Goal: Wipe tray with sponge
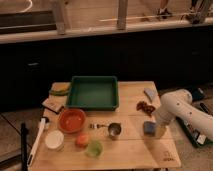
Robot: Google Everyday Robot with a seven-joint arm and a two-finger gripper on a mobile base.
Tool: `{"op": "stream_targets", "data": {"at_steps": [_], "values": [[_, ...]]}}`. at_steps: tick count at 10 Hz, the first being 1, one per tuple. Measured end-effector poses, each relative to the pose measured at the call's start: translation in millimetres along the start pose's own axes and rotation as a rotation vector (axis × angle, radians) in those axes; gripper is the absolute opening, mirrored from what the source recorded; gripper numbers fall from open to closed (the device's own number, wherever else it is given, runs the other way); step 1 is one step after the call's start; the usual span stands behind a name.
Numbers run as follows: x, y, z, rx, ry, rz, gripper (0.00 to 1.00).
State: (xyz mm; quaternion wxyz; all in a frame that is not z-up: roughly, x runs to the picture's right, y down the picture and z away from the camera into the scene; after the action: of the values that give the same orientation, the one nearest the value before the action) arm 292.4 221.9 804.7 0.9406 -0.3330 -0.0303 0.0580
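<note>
Right beside the blue sponge (148,128) sits the gripper (159,131), low; can't tell if open or shut. Step: grab sponge. Nxt: squeeze it, lift & go to tray (93,96).

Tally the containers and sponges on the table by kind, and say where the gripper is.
Tray: 1
Bowl: 1
Cups: 3 (white cup, green cup, metal cup)
Sponge: 1 (blue sponge)
Total: 6
Gripper: low beside the blue sponge.
</note>
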Motion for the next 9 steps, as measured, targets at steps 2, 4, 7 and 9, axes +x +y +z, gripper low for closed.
{"op": "stream_targets", "data": {"at_steps": [2,4,7,9], "values": [[-0.8,1.9,5.4,-0.008,-0.004,0.000,0.73],[-4.3,0.3,13.2,-0.013,-0.007,-0.005,0.67],[-5.2,0.9,17.5,-0.018,-0.012,-0.001,0.62],[-7.8,0.4,18.9,-0.021,-0.014,-0.003,0.55]]}}
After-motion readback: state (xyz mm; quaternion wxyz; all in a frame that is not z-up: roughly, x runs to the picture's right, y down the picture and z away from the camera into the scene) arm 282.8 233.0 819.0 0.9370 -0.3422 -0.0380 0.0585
